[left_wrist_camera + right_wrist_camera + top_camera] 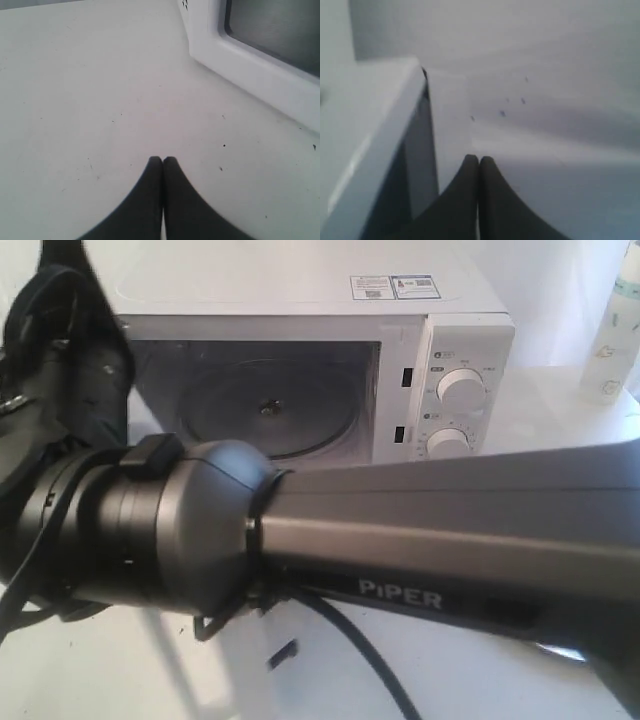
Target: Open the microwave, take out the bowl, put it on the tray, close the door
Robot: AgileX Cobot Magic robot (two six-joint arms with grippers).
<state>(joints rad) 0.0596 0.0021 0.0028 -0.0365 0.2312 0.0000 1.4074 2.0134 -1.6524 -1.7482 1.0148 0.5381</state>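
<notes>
Centrally, at the back of the white table (120, 670) in the exterior view, the microwave (465, 340) stands with its cavity exposed. The round turntable (265, 408) and the two latch slots beside the dials (462, 387) are in plain sight. Two stickers (393, 286) lie on its top. In the left wrist view, the door (260, 70) appears as a white frame around a dark window. The left gripper (162, 160) is near this frame but not touching it. Its fingers are pressed tip to tip over bare table and hold nothing. The right gripper (478, 159) is likewise closed and empty, just beside a white panel (447, 125) with a dark inner side — blur prevents telling which part this is. A dark arm marked PiPER (430, 530) crosses the exterior foreground, and a pale bottle (618, 330) stands at the far right.
</notes>
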